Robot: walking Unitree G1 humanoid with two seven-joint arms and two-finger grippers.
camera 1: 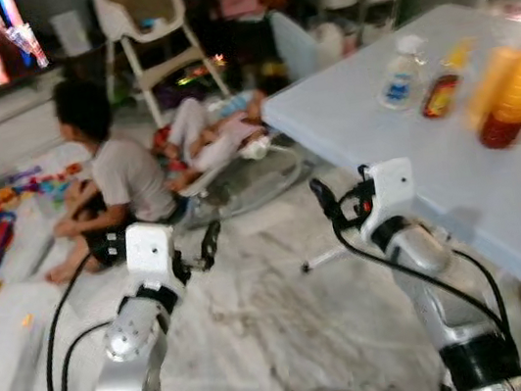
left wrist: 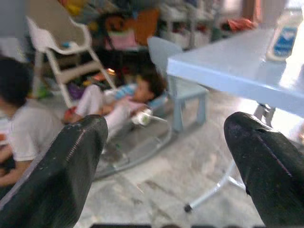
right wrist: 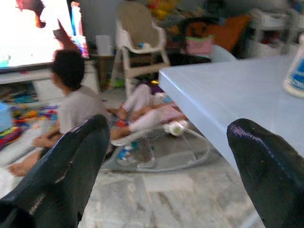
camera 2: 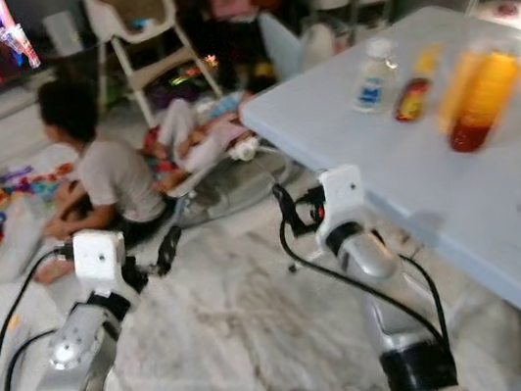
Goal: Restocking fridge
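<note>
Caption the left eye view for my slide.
Both open grippers, left and right, raised beside a blue table holding bottles.

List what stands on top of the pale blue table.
On the pale blue table stand a clear bottle with a blue label, a small dark red bottle and two tall orange bottles. The picture's edge cuts off the table's right side, hiding anything there.

Pale blue table (camera 1: 497, 188) stands at the right, on the marble floor (camera 1: 263, 334). On its far part: a clear bottle with blue label (camera 1: 399, 77), a small dark red bottle (camera 1: 440, 96) just right of it, and two orange bottles (camera 1: 513, 96) further right.
</note>
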